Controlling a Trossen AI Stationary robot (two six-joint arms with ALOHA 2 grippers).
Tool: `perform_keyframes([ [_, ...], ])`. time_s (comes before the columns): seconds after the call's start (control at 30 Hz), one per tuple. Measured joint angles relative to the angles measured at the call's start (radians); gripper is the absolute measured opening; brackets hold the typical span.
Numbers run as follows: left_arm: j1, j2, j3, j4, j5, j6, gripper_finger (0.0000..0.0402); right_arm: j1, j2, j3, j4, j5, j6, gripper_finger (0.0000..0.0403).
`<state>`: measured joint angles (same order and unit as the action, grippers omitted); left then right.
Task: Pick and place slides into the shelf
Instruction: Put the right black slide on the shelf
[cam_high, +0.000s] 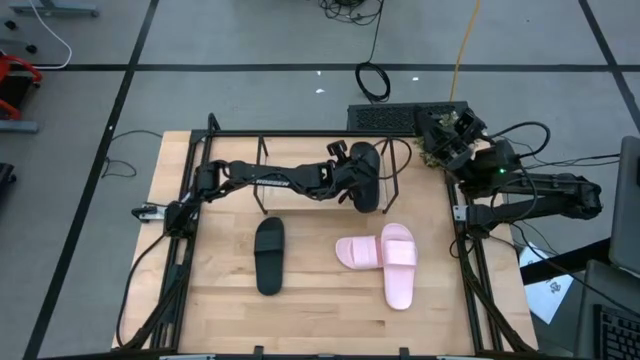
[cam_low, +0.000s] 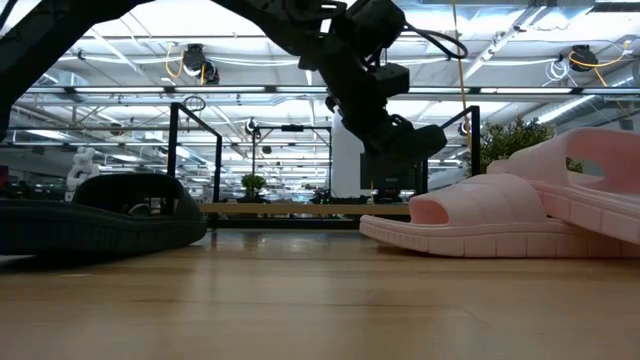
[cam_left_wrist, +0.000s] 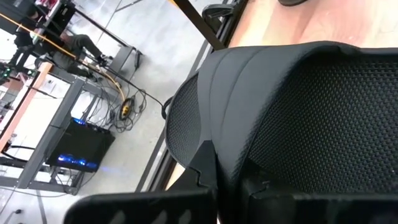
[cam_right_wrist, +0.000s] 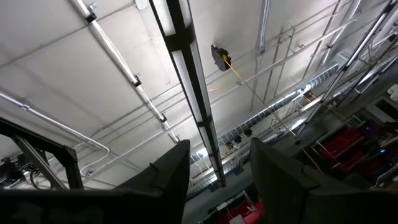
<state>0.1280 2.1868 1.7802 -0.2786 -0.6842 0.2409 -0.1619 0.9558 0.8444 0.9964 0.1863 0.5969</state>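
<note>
My left gripper (cam_high: 352, 182) is shut on one black slide (cam_high: 367, 176), held in the air over the shelf (cam_high: 300, 137) at the table's far side. The low view shows the slide (cam_low: 405, 142) hanging above the shelf's board (cam_low: 300, 208), and it fills the left wrist view (cam_left_wrist: 298, 112). The other black slide (cam_high: 270, 256) lies flat on the table, left of centre. The two pink slides (cam_high: 360, 252) (cam_high: 400, 266) lie at centre right, one overlapping the other. My right gripper (cam_high: 445, 135) waits open at the far right, pointing up at the ceiling (cam_right_wrist: 217, 174). My left gripper pinches the black slide by its left side edge (cam_left_wrist: 214, 155) between its two fingers. The fingers come slanting down from the table's left and lie across the slide. The slide is lifted clear of the table and shelf and hangs tilted in the low view.
Black frame rails (cam_high: 185, 270) (cam_high: 470, 270) run along the table's left and right sides. Thin upright shelf rods (cam_high: 262, 175) (cam_high: 397, 170) stand close to the held slide. Cables and a dark box (cam_high: 385, 118) lie beyond the table's far edge.
</note>
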Motion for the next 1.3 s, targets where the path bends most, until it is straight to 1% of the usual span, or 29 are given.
perform_keyframes([
  [0.1,0.0,0.0,0.0,-0.001,-0.005,0.001,0.0,0.0,0.0,0.0,-0.007,0.023,-0.011,0.0157],
  [0.2,-0.001,-0.004,0.0,-0.061,-0.055,0.025,0.0,0.0,0.0,0.0,-0.009,0.024,-0.009,0.0157],
  [0.27,-0.001,-0.009,0.0,-0.132,-0.087,0.03,0.0,0.0,0.0,0.0,-0.008,0.023,-0.009,0.0157],
  [0.47,0.003,-0.029,0.0,-0.458,-0.148,-0.042,0.0,0.0,0.0,0.0,-0.015,0.023,-0.008,0.0157],
  [0.53,0.003,-0.029,0.0,-0.502,-0.169,-0.075,0.0,0.0,0.0,0.0,-0.022,0.022,-0.01,0.0157],
  [0.6,0.003,-0.034,0.0,-0.515,-0.166,-0.095,0.0,0.0,0.0,0.0,-0.027,0.022,-0.009,0.0157],
  [0.8,-0.014,-0.069,0.0,-0.489,-0.154,-0.079,0.0,0.0,0.0,0.0,-0.039,0.022,-0.007,0.0157],
  [0.9,-0.02,-0.099,0.0,-0.488,-0.15,-0.067,0.0,0.0,-0.004,0.0,-0.043,0.021,0.01,0.0157],
  [1.03,-0.01,-0.158,-0.008,-0.527,-0.15,-0.071,0.0,0.0,-0.016,0.0,-0.052,0.018,0.011,0.0157],
  [1.17,0.009,-0.218,-0.049,-0.529,-0.115,-0.098,0.0,0.0,-0.035,0.0,-0.064,0.018,-0.002,0.0157],
  [1.3,0.01,-0.249,-0.138,-0.52,-0.113,-0.094,0.0,0.0,-0.047,0.0,-0.068,0.018,-0.015,0.0157],
])
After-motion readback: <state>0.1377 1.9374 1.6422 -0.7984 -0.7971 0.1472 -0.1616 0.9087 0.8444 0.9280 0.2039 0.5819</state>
